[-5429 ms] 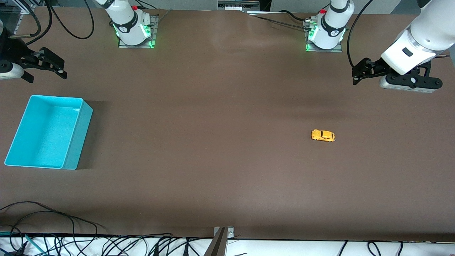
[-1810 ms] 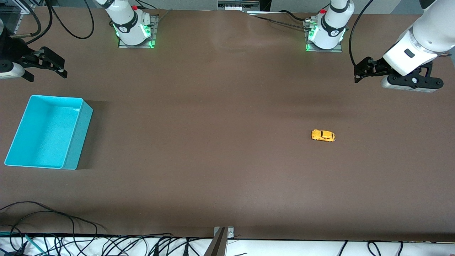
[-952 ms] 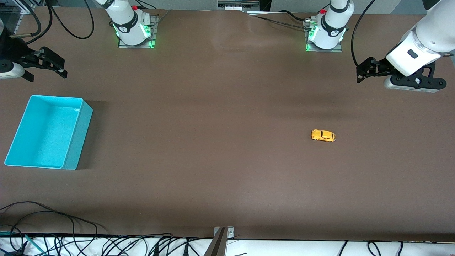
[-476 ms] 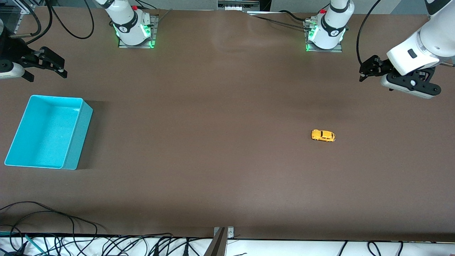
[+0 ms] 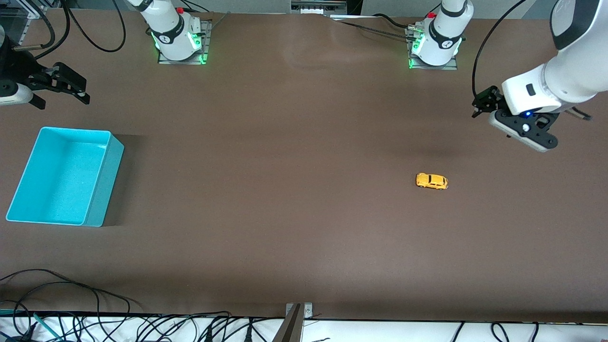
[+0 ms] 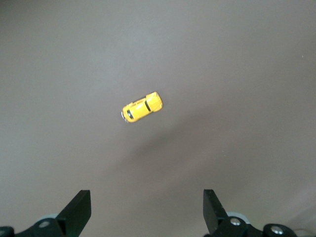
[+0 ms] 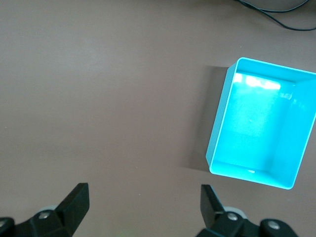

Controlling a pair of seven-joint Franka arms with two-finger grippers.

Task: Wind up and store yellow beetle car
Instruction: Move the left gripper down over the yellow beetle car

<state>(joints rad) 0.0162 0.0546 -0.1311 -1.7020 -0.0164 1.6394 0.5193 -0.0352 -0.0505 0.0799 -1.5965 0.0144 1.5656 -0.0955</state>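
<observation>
Right arm largely cut off at the edge of the front view, only the right gripper (image 5: 61,88) and part of the wrist visible, waiting in the air over bare table at the right arm's end, farther from the camera than the turquoise bin (image 5: 105,185). Fingertips (image 7: 76,197) spread wide in the right wrist view, nothing between them. Left gripper (image 5: 480,102) partly hidden by its own white wrist in the front view; raised over bare table at the left arm's end. Fingertips (image 6: 79,205) wide apart in the left wrist view, holding nothing. Yellow beetle car (image 5: 432,181) alone on the brown table (image 5: 285,213) toward the left arm's end, on its wheels, well apart from both grippers. Long axis roughly along the table's length, slightly angled. Also seen in the left wrist view (image 6: 142,106); front and rear not told apart with certainty. Turquoise bin open-topped, rectangular, at the right arm's end; interior visible in the right wrist view (image 7: 217,133) with nothing in it. Loose cables (image 5: 61,294) along the table edge nearest the camera, partly cut off.
</observation>
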